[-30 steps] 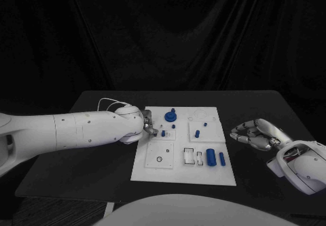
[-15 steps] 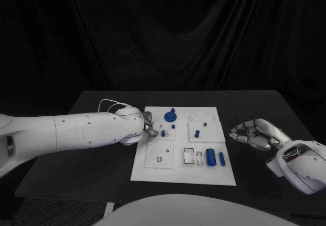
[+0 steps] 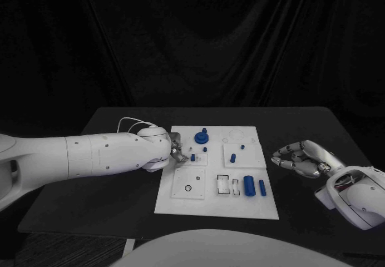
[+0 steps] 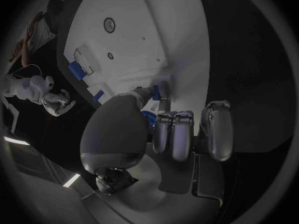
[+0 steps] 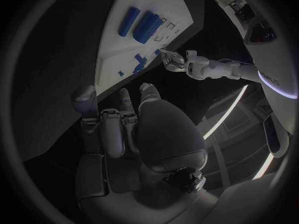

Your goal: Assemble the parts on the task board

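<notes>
The white task board [image 3: 216, 200] lies mid-table. My left hand [image 3: 176, 151] sits at its left edge, thumb tip [image 4: 141, 94] right beside a small upright blue peg [image 3: 192, 157] [image 4: 156, 90]; the other fingers [image 4: 174, 134] are curled in. Whether the peg is pinched or just touched is unclear. A round blue knob [image 3: 201, 137] stands at the board's far end, a short peg [image 3: 232, 158] right of centre, and two blue cylinders [image 3: 254, 186] [image 5: 143, 25] lie near the front right. My right hand [image 3: 301, 159] hovers off the board's right side, fingers curled, holding nothing.
Empty cut-outs mark the board's near left [image 3: 188, 188] and centre [image 3: 228, 185]. A thin white cable [image 3: 130, 120] loops over my left wrist. Black table [image 3: 104, 194] surrounds the board on all sides.
My left hand has edged slightly along the board's left edge by the peg. The right hand has not moved. The parts stay put.
</notes>
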